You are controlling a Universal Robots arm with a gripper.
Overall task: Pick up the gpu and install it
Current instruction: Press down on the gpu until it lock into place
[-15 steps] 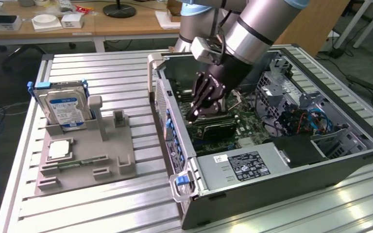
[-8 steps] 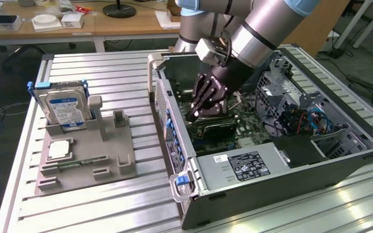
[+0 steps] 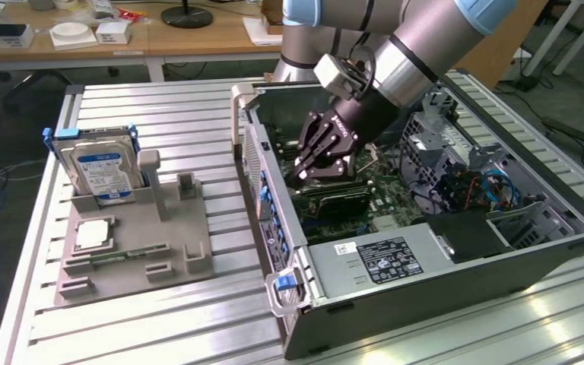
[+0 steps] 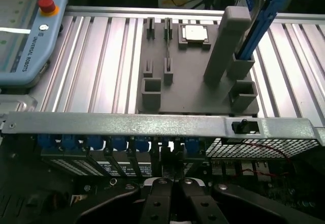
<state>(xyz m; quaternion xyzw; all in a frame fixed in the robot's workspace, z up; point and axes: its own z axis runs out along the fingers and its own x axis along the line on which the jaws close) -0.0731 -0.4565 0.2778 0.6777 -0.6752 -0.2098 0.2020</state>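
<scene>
GPU (image 3: 338, 199) sits low inside the open computer case (image 3: 455, 251), a dark flat card lying along the green motherboard (image 3: 383, 194), directly under the pincer (image 3: 312, 173). Whether it is fully seated in its slot I cannot tell.

Largest in the scene is the ribbed aluminium desk (image 3: 170, 319), which carries everything. On it, toward the exterior view's right, lies the computer case on its side with its panel off, showing the motherboard, a perforated drive cage (image 3: 429, 133), red and blue cables (image 3: 474, 190) and a labelled power supply (image 3: 388, 258).

The Universal Robots arm (image 3: 414, 46) reaches down from the top of the exterior view into the case. Its black pincer hangs just above the card; in the wrist view the fingers (image 4: 157, 203) meet close together at the middle, but I cannot tell whether they clamp the card or merely stand closed above it.

On the exterior view's left stands a grey parts fixture (image 3: 155, 243), well apart from the case. A silver hard drive (image 3: 99, 171) with a blue label stands upright in its rear holder. Beside it on the fixture lies a square processor chip (image 3: 94, 234), and nearer the front a narrow green memory stick (image 3: 119, 255) stands on its long edge.

In the wrist view, a teach pendant (image 4: 28, 31) with a red stop button (image 4: 46, 4) rests on the desk beyond the case wall (image 4: 152, 125).
</scene>
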